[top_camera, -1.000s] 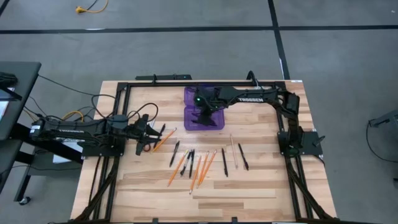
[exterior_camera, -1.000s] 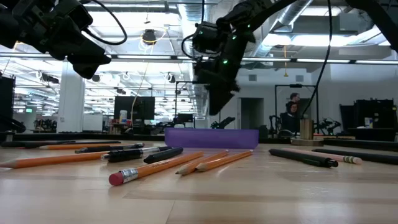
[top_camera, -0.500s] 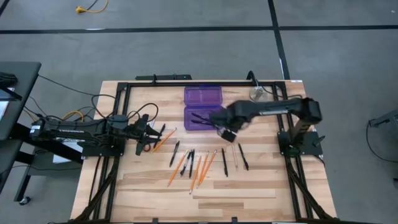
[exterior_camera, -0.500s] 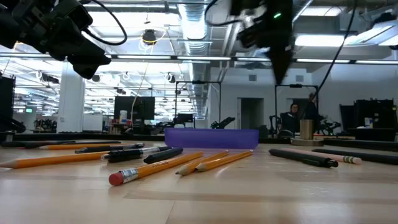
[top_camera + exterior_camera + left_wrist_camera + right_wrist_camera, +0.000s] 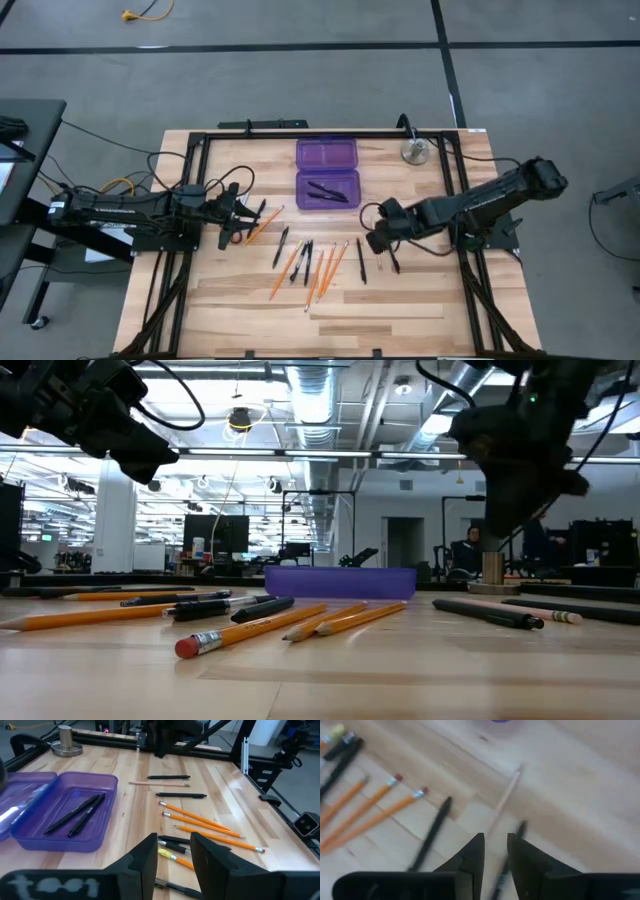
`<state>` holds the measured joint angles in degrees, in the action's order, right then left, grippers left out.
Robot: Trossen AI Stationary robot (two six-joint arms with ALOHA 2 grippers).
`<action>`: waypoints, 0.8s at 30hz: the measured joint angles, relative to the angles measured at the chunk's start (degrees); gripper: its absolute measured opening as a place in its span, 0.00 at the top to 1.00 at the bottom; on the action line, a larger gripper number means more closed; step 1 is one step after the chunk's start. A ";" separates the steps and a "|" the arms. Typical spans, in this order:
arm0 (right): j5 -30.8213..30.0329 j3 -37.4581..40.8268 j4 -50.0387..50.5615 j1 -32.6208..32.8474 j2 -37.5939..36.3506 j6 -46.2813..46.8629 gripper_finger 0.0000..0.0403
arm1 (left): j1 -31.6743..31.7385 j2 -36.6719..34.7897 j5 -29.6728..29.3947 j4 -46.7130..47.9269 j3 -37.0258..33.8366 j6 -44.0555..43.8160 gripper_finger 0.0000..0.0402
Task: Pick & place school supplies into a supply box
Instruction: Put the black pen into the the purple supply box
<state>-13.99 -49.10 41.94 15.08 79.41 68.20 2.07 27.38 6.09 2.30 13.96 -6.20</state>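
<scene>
The supply box [image 5: 326,172] lies open at the table's far middle, a purple case with two black pens [image 5: 75,815] in its near half. Loose school supplies lie on the wood nearer: orange pencils [image 5: 320,268], black pens [image 5: 305,250], a pale pencil [image 5: 502,802] and a black pen [image 5: 391,252]. My right gripper [image 5: 375,238] hangs above the pale pencil and that black pen, pointing steeply down, its fingers a little apart with nothing between them [image 5: 494,851]. My left gripper [image 5: 172,852] waits open at the left, raised above the table.
A round silver metal object [image 5: 415,152] stands at the far right, beside the box. A black frame rail [image 5: 300,133] runs round the table's edges. Bare wood lies along the near edge [image 5: 330,330]. A person shows in the room beyond the table [image 5: 470,545].
My right gripper has swung from over the supply box toward the table's near right, rolling its wrist as it went, and now hangs over the pale pencil and black pen. Two black pens lie uncovered in the box's near half.
</scene>
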 joint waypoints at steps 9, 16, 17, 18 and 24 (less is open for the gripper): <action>0.23 1.06 3.47 3.66 6.93 9.69 0.81 | 0.00 0.00 -0.68 0.18 0.00 1.00 0.74; 2.13 1.06 2.75 3.51 11.34 9.42 0.81 | 0.00 0.00 -0.76 1.35 0.00 -1.45 0.74; 2.35 1.06 2.70 3.44 11.79 8.79 0.81 | 0.00 0.00 -0.76 1.38 0.00 -1.87 0.74; 2.60 1.06 2.57 3.44 12.08 8.31 0.81 | 0.00 0.00 -0.76 1.39 0.00 -2.10 0.74; 2.61 1.00 1.76 3.42 13.58 6.68 0.81 | 0.00 0.00 -0.76 1.37 0.00 -2.55 0.74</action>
<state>-11.39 -48.10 43.70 18.50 92.99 74.88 2.07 27.38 5.32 3.67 13.96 -8.75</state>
